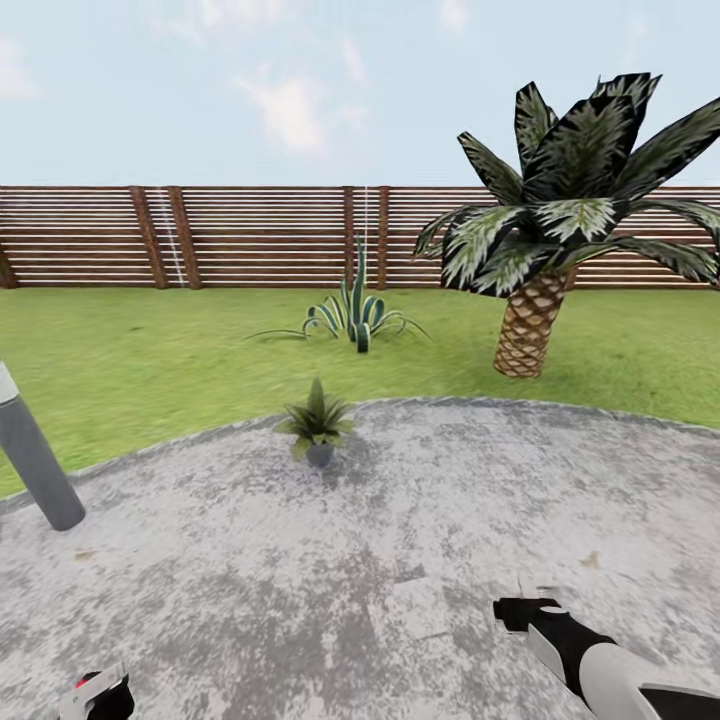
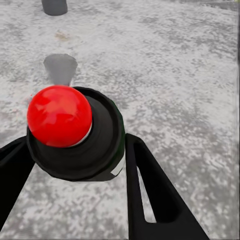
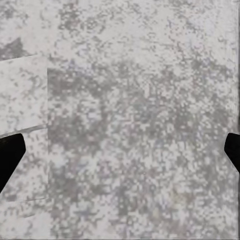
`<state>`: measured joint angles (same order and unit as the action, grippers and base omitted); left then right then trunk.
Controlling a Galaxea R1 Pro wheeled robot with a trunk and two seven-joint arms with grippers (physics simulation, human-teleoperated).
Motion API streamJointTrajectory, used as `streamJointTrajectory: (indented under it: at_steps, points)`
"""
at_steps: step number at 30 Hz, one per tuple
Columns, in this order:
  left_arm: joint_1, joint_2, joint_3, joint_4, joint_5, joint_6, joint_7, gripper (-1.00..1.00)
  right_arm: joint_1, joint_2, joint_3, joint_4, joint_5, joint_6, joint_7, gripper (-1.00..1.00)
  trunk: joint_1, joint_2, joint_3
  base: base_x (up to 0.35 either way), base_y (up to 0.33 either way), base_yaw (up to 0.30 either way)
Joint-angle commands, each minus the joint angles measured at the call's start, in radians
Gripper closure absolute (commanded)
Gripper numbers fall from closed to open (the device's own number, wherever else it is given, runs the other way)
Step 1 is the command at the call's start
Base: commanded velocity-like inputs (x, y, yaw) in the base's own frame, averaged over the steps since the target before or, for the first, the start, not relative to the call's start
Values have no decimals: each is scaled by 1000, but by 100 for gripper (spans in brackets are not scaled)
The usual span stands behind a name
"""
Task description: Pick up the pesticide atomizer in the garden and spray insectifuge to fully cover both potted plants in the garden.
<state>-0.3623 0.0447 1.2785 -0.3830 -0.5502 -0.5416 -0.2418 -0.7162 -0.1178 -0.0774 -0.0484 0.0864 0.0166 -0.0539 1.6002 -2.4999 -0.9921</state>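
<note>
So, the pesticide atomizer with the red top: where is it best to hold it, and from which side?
On the atomizer, probably the black round body below the red top, taken from its two sides, as the left hand does now, one finger on each side. The body is wide and even; the ball looks too smooth and is left free.

left tool: cut by frame edge | palm: fronds cropped
</note>
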Motion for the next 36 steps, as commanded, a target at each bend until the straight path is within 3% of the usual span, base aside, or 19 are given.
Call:
streamJointTrajectory:
  at_steps: [1,13,36]
  points:
    - [-1,0,8,-1,-4,-3,-8,100,0,0,-8,-1,9,2,-2,-100,0,0,-1,273,-210,17]
    - [-1,0,8,-1,-4,-3,-8,100,0,0,-9,-1,9,2,-3,-100,0,0,-1,270,-213,21]
    - [-1,0,8,-1,-4,-3,-8,100,0,1,-9,-1,10,2,-3,-100,0,0,-1,198,-263,246]
